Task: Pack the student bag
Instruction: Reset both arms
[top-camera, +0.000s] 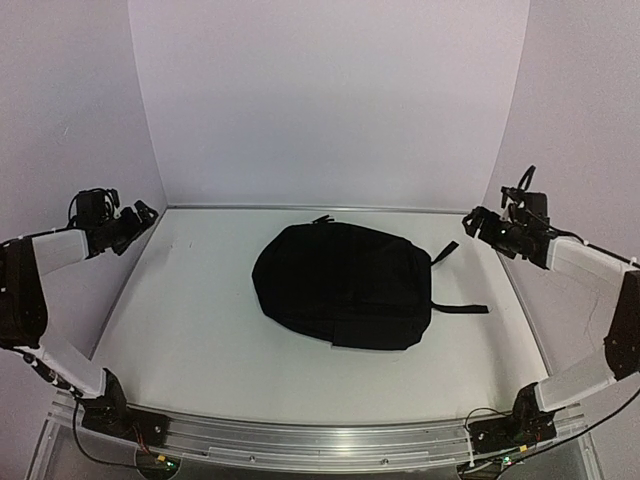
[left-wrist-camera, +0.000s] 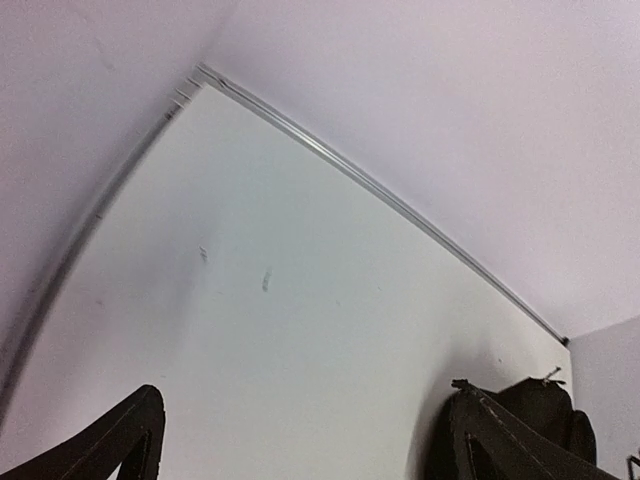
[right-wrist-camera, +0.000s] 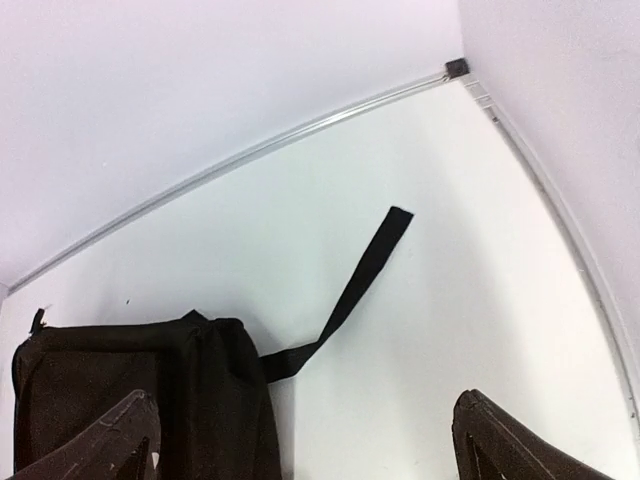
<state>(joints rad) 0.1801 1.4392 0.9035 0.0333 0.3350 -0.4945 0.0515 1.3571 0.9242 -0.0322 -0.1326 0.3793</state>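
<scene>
**Item 1, left edge of the frame:** left gripper (top-camera: 140, 215). It is hovering high over the table (top-camera: 180, 330), well apart from the bag. Its claw is standing wide, with nothing between the fingers (left-wrist-camera: 120, 440).

**Item 2, centre:** student bag (top-camera: 340, 285). It is lying flat on the table, slightly right of the middle, with its rounded end pointing to the left of the frame. Whether the zipper is open cannot be told from these views. No items to pack are showing.

**Item 3, right of the bag:** two loose straps, the upper strap (top-camera: 446, 251) and the lower strap (top-camera: 462, 309). Both are trailing across the table toward the right edge.

**Item 4, right edge of the frame:** right gripper (top-camera: 478, 222). It is hovering high, near the upper strap but not touching it. Its claw is spread wide and holding nothing.

**Hazards, as judged:**
- The soft fabric is likely to be sliding or bunching if one claw is pulling while the other is not pinning it.
- A descending finger may be snagging a trailing strap and dragging the whole bag.
- A pinch may be catching both fabric layers instead of the zipper pull.
</scene>
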